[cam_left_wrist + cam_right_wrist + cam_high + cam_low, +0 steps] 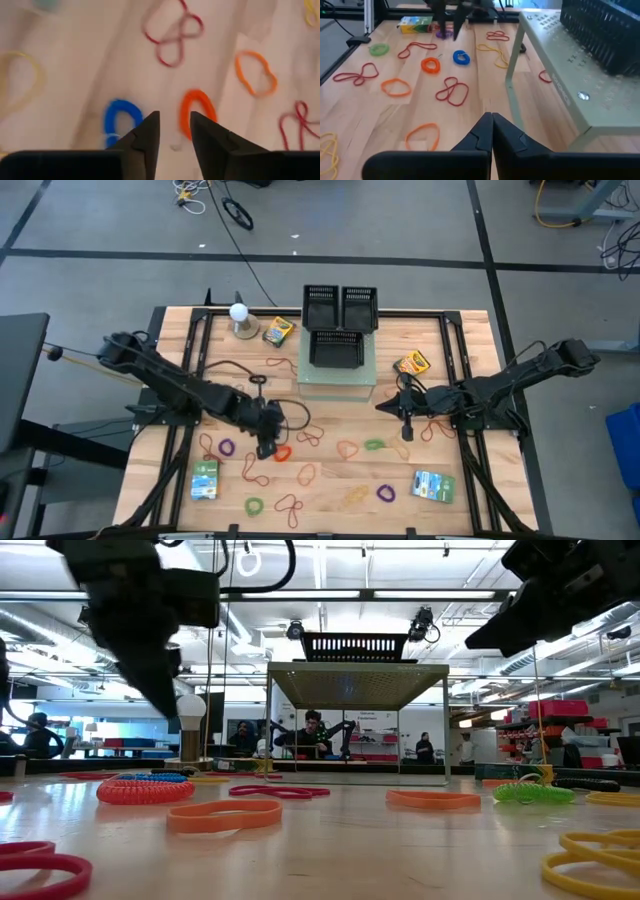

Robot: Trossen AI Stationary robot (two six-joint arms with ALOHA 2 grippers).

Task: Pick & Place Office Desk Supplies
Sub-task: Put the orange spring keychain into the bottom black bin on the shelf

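the left tool (172, 131) hovers with fingers parted, grasping nothing, over the orange band (197, 112) and blue band (121, 120) on the table (330, 415); both bands' near ends hide behind its fingers. the orange band's long axis runs away from the tool. right tool (492, 131) is clenched, empty.

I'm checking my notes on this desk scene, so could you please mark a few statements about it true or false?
1. The right gripper is shut with nothing in it. True.
2. The left gripper grips the blue band. False: its fingers stand slightly apart over bare wood between the blue band and the orange band.
3. Black mesh trays sit on the green stand. True.
4. A crayon box lies inside a tray. False: both crayon boxes lie on the table.
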